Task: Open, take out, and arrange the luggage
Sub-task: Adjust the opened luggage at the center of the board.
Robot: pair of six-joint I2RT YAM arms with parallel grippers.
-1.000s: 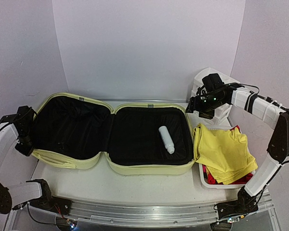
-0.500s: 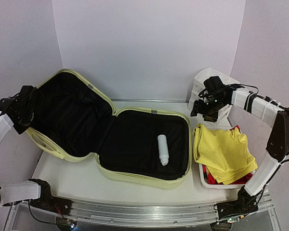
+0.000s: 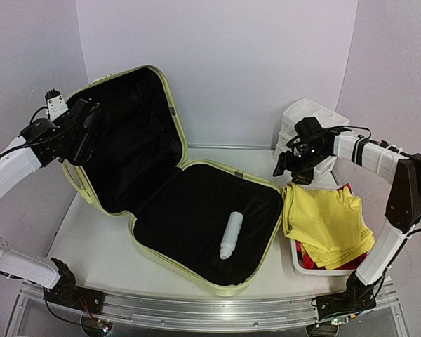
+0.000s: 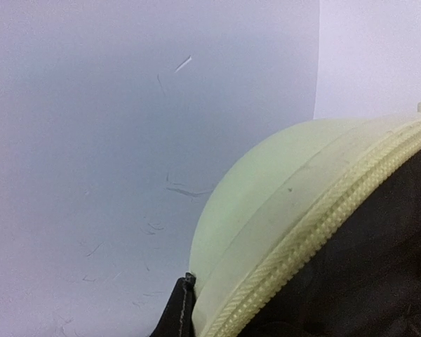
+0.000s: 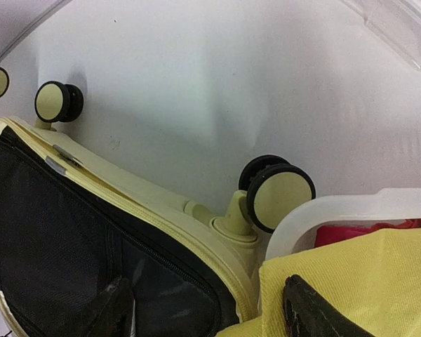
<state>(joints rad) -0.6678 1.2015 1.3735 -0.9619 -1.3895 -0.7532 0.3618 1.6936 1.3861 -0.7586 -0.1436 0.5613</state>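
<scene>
Since the luggage (image 3: pixel 196 214) looks stiff yet light (a hollow shell), its rim suits gripping: the left gripper (image 3: pixel 83 140) pinches it there, the right gripper (image 3: pixel 285 167) hangs spread

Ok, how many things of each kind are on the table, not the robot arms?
Suitcase: 1
Bottle: 1
Yellow cloth: 1
Basket: 1
Organizer: 1
Red things under the cloth: too hidden to count
Total: 5
</scene>
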